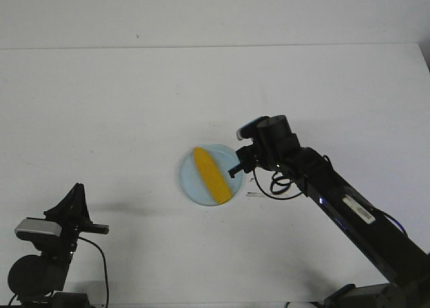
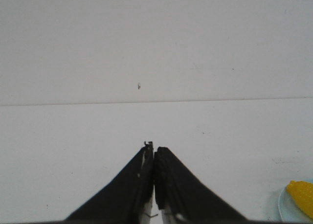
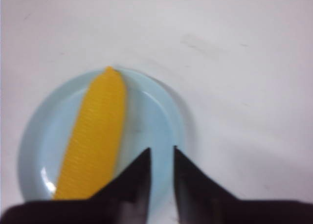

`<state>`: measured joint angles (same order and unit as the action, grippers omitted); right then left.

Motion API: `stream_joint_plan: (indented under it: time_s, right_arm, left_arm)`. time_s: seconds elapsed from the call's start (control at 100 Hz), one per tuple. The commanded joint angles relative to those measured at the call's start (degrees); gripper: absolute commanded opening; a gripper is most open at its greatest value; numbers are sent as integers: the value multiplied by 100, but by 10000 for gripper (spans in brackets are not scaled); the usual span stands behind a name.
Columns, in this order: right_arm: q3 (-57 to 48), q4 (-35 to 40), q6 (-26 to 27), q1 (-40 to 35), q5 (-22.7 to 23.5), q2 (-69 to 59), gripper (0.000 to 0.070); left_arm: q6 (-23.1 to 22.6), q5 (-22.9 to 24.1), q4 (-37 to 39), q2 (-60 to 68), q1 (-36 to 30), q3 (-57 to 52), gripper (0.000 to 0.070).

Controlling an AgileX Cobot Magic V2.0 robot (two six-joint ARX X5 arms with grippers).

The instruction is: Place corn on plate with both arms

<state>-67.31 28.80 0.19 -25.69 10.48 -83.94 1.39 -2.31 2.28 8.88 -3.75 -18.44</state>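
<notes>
The yellow corn (image 1: 211, 174) lies diagonally across the pale blue plate (image 1: 187, 178) at the table's middle. My right gripper (image 1: 236, 168) hovers at the plate's right rim, beside the corn and apart from it. In the right wrist view the corn (image 3: 95, 136) rests on the plate (image 3: 151, 116), and the right gripper (image 3: 162, 153) stands slightly open with only bare plate between the jaws. My left gripper (image 1: 75, 195) is at the near left, far from the plate. In the left wrist view the left gripper (image 2: 154, 148) is shut and empty; corn (image 2: 302, 194) and plate (image 2: 286, 207) show at the edge.
The white table (image 1: 121, 106) ends at a far edge against a white wall. The right arm's black cable (image 1: 279, 187) loops just right of the plate. A small pale scrap (image 1: 255, 194) lies on the table by the cable.
</notes>
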Motion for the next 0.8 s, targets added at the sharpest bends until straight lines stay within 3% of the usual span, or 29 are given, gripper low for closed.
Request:
stream_joint_plan:
  time_s: [0.0, 0.21, 0.52, 0.79]
  right_arm:
    - [529, -470, -37, 127, 0, 391, 9]
    - [1943, -1696, -33, 953, -26, 1784, 9]
    - [3373, -2651, -17, 2638, -195, 3086, 9]
    - [4345, -3775, 125, 2931, -188, 4089, 9]
  left_arm:
    - [-48, -2, 66, -13, 9, -57, 1]
    - [-48, -2, 66, -13, 9, -57, 1]
    - [-48, -2, 63, -13, 9, -57, 1]
    - [-48, -2, 66, -13, 9, -57, 1]
